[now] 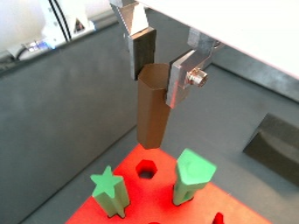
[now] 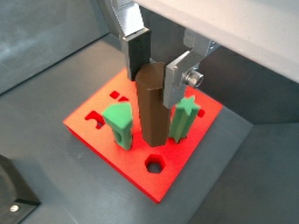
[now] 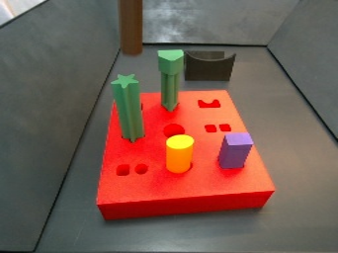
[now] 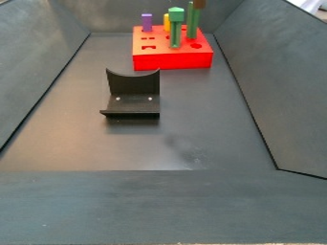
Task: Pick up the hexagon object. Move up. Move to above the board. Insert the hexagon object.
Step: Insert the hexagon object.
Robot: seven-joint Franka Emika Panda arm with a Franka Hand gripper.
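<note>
In a wrist view the pincer [image 1: 163,68] is hanging above the board [image 1: 87,210], its flat silver fingers [image 1: 183,77] clamped on the upper part of the hexagon object [image 1: 151,114], which is pointing down, upright and clear of the slab. Below its lower end a dark hexagonal hole [image 1: 146,170] is showing in the red face, between the green star-topped post [image 1: 108,192] and the other green post [image 1: 193,176]. In a wrist view from the opposite side, the pincer [image 2: 160,64] is again gripping the hexagon object [image 2: 149,105] over the board [image 2: 117,157], with the green star-topped post [image 2: 183,118] and the other green post [image 2: 119,126] standing to either side of it. In a side view the hexagon object [image 3: 130,27] is hanging above the far edge of the board [image 3: 185,193]; the pincer itself is out of frame there. A yellow cylinder [image 3: 179,153] and a purple block [image 3: 235,149] are sitting in the board near its front, and the fixture [image 3: 209,65] is standing behind it. In a side view from farther off, the fixture [image 4: 132,95] is resting on the dark tabletop [image 4: 192,144], well apart from the board [image 4: 173,57] at the back.
</note>
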